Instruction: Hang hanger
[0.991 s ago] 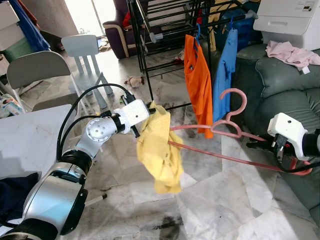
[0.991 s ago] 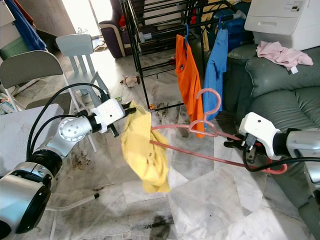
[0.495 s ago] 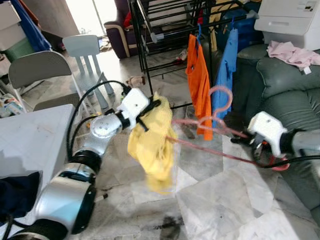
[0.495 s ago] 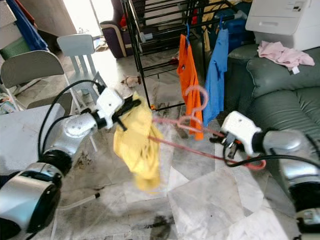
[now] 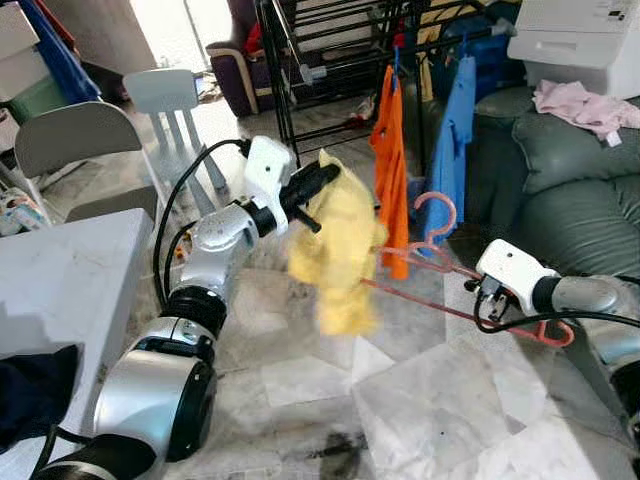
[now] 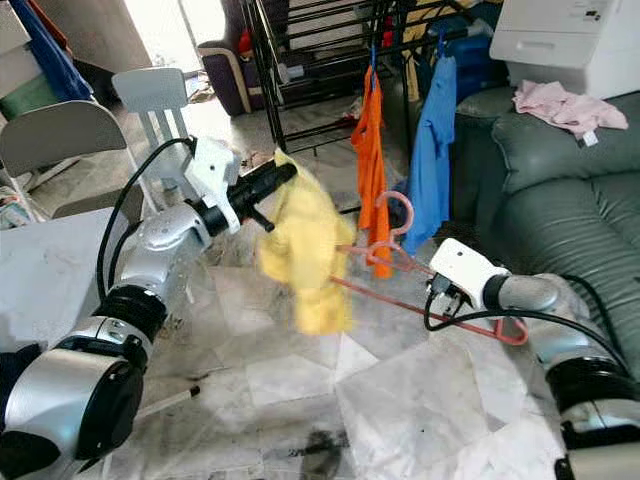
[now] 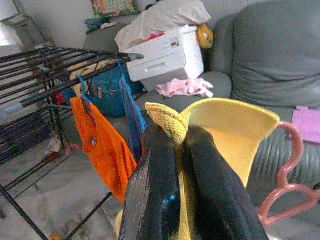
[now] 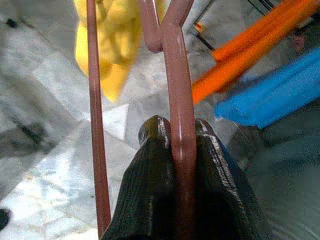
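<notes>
The pink hanger (image 5: 455,300) is stiff and light, between both arms near the black drying rack (image 5: 330,60). The right gripper (image 8: 175,150) is clamped on its top bar. The left gripper (image 7: 172,150) pinches the soft yellow shirt (image 5: 345,250) by its edge. The left wrist view shows that pinch up close.

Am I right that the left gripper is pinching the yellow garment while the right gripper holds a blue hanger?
Not quite: the hanger is pink, not blue, as the right wrist view shows. The right gripper does hold it, and the left gripper is pinching the yellow garment.
</notes>
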Robot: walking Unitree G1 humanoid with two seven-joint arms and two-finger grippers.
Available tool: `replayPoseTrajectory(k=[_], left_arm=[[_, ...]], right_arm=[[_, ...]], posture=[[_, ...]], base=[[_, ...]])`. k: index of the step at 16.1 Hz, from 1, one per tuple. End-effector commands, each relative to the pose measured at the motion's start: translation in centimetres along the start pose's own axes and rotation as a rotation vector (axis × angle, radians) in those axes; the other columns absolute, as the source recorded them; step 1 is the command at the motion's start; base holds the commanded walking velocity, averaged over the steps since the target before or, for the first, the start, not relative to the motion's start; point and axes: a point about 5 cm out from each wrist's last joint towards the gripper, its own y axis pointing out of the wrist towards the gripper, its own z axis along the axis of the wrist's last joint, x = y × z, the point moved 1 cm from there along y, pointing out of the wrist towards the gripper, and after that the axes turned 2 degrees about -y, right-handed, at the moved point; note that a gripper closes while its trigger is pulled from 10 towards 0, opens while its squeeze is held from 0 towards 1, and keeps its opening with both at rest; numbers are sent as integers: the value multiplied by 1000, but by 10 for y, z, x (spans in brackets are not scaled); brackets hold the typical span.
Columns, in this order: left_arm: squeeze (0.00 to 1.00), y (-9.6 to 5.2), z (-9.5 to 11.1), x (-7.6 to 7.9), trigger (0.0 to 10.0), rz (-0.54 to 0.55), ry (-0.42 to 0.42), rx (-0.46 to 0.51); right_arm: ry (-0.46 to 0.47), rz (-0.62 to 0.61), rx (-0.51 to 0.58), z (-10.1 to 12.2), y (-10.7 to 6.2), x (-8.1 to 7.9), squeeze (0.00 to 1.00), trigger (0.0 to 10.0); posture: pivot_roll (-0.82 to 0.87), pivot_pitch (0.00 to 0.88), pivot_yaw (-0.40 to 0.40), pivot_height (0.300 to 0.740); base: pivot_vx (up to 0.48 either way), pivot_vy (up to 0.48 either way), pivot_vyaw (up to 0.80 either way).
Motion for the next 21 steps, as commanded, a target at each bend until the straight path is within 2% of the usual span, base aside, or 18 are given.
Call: replayPoseTrajectory(k=[1,2,3,4,5,7,8,10,11,12,13,15,16,17,18,19,20,21], left_arm=[[0,4,25,-9,10000,20,24,74],[0,4,26,-10,10000,29,17,78],[0,2,27,-13,10000,43,2,86],[0,1,28,-12,10000,39,4,88],[0,1,25,-9,10000,25,25,71],[0,1,21,-6,10000,19,53,50],[0,-1,16,-5,10000,35,57,27],[0,-2,14,-5,10000,37,63,19],[0,-2,13,-4,10000,37,74,13],[0,-2,13,-4,10000,37,79,11],[0,-1,13,-2,10000,36,99,4],[0,-1,14,-1,10000,30,103,9],[0,0,15,0,10000,23,103,16],[0,0,14,1,10000,16,113,11],[0,-2,11,1,10000,9,139,-7],[0,-3,9,2,10000,7,142,-16],[0,-5,4,4,10000,-4,163,-35],[0,-5,3,5,10000,-5,168,-38]], right_arm=[[-11,-43,12,8,2,6,0,10000],[-1,-85,4,6,2,11,0,10000],[43,-233,-6,4,-3,28,0,10000],[62,-277,0,4,-5,33,0,10000],[148,-386,39,8,-7,45,0,10000],[217,-409,92,15,-7,50,0,10000],[301,-400,180,25,-6,52,0,10000],[317,-377,206,29,-5,51,0,10000],[300,-335,197,27,-3,45,0,10000],[325,-299,184,24,0,40,0,10000],[367,-179,183,20,5,25,0,10000],[399,-127,134,9,8,15,0,10000],[518,-196,92,-4,7,18,0,10000],[578,-259,91,-7,6,24,0,10000],[680,-340,150,-3,2,35,0,10000],[730,-342,223,6,1,41,0,10000],[717,-340,282,18,-1,46,0,10000],[706,-336,273,18,-1,45,0,10000]], posture=[[-169,0,160,740],[-166,0,157,740],[-168,0,158,740],[-168,0,158,740],[-169,0,157,740],[-171,0,158,740],[-173,0,159,740],[-175,0,159,740],[-176,0,156,740],[-176,0,156,740],[-174,0,155,740],[-177,0,154,740],[-176,0,154,740],[-175,0,153,740],[-179,0,155,740],[-179,0,156,740],[-181,0,157,740],[-182,0,154,740]], base=[[0,0,0],[0,0,0],[0,0,0],[0,0,0],[0,0,0],[0,0,0],[0,0,0],[0,0,0],[0,0,0],[0,0,0],[0,0,0],[0,0,0],[0,0,0],[0,0,0],[0,0,0],[0,0,0],[0,0,0],[0,0,0]])
